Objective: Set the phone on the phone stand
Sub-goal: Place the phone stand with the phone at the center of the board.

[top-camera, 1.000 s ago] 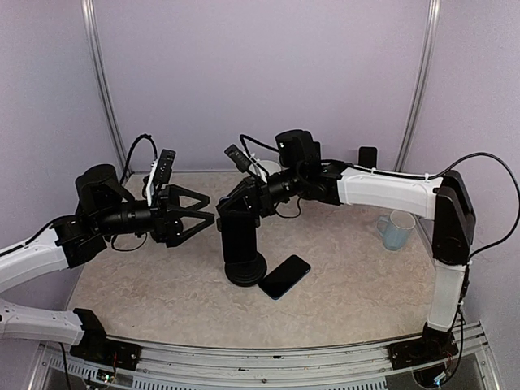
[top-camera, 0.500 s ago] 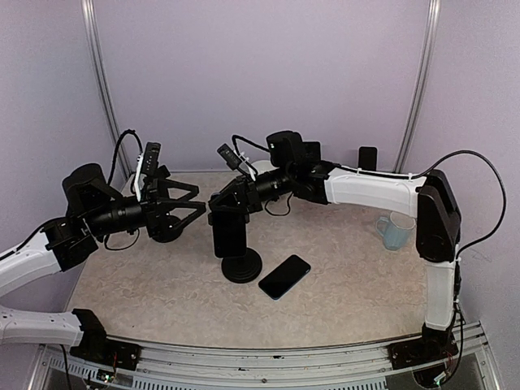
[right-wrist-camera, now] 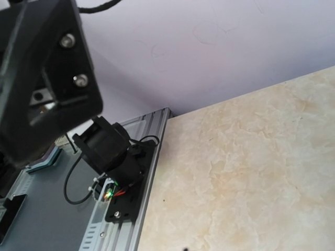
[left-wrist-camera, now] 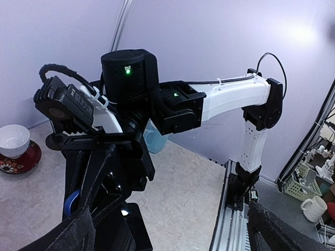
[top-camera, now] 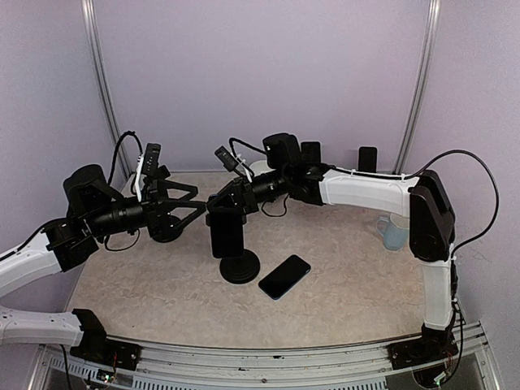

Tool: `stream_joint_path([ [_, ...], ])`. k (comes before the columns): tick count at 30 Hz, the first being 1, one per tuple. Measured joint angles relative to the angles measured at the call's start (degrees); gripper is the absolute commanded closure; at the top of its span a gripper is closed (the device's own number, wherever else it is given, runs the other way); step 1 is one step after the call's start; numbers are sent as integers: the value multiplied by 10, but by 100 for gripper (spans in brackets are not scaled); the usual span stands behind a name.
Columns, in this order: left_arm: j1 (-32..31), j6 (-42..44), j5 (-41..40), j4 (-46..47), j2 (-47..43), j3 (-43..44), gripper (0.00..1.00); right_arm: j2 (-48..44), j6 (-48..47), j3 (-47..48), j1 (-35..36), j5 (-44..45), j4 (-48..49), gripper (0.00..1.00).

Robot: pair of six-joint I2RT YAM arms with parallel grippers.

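Your right tool (top-camera: 221, 205) is closed at the head of the black phone stand with the round base (top-camera: 228, 237); from above I can't tell whether it actually pinches it. Your left tool (top-camera: 201, 200) hangs wide open and empty, just left of the stand. The black slab phone (top-camera: 285, 276) lies flat on the beige marbled surface (top-camera: 349, 284), just right of the stand's base and untouched.

From the left wrist, you see two padded fingers (left-wrist-camera: 73, 232) spread to the bottom corners, with the right arm's wrist over the stand beyond them. The phone is partly in shot, low in the view.

From the right wrist, you get bare surface and the frame rail. Neither the stand's cradle nor the phone shows, and the jaws aren't clear.

Expect the phone to be stiff, fairly light, smooth-faced and likely slippery, with glass that may crack. Lying flat, it offers little purchase, so take it across its long edges near mid-length, not by a corner.
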Motion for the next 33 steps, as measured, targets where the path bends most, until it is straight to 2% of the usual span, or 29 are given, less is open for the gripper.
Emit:
stream_joint_path([
  [13,7,-2,-1,1,10,0,1,2,-11,16,0,-4,11,64],
  [25,11,-8,-2,3,12,-1,1,1,-35,16,-3,-3,11,46],
  [28,11,-11,-3,5,12,-3,1,-3,-39,13,-5,3,8,34],
  [31,13,-13,-6,6,11,-3,1,-13,-43,1,-10,13,6,1],
  [33,13,-14,-7,6,11,-4,1,-22,-41,-8,-11,21,4,0],
])
